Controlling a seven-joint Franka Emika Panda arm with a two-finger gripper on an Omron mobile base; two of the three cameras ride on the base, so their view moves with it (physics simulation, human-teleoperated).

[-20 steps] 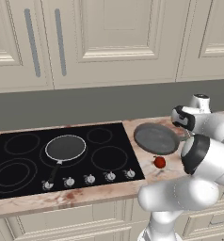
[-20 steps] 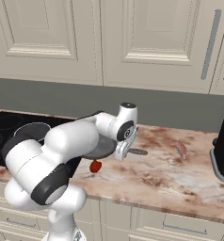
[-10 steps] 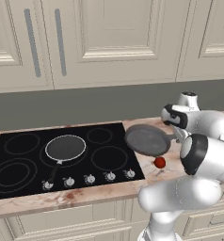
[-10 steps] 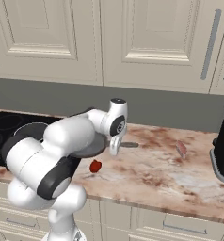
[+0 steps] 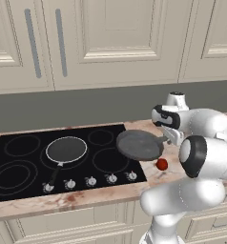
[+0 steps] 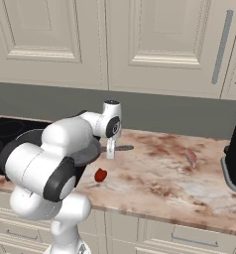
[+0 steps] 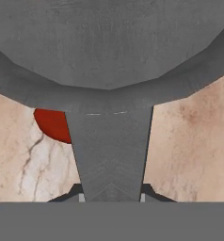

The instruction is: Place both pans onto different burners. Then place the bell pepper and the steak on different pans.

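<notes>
The hand (image 5: 171,136) grips the grey pan (image 5: 139,145) by its handle, holding it over the cooktop's (image 5: 20,162) right edge. The dark pan (image 5: 66,149) sits on a burner left of it. Risk: the heavy pan may twist in the pinch and land tilted, off a burner, or clip the pepper (image 5: 161,164) beside it.

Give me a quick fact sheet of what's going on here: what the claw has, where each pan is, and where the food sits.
claw: shut on the grey pan's handle
grey pan: carried above the right edge of the cooktop, partly over the counter
dark pan: resting on a burner near the cooktop's middle
bell pepper: on the counter, right of the cooktop, below the grey pan
steak: on the counter, farther right, apart from the pepper
</notes>
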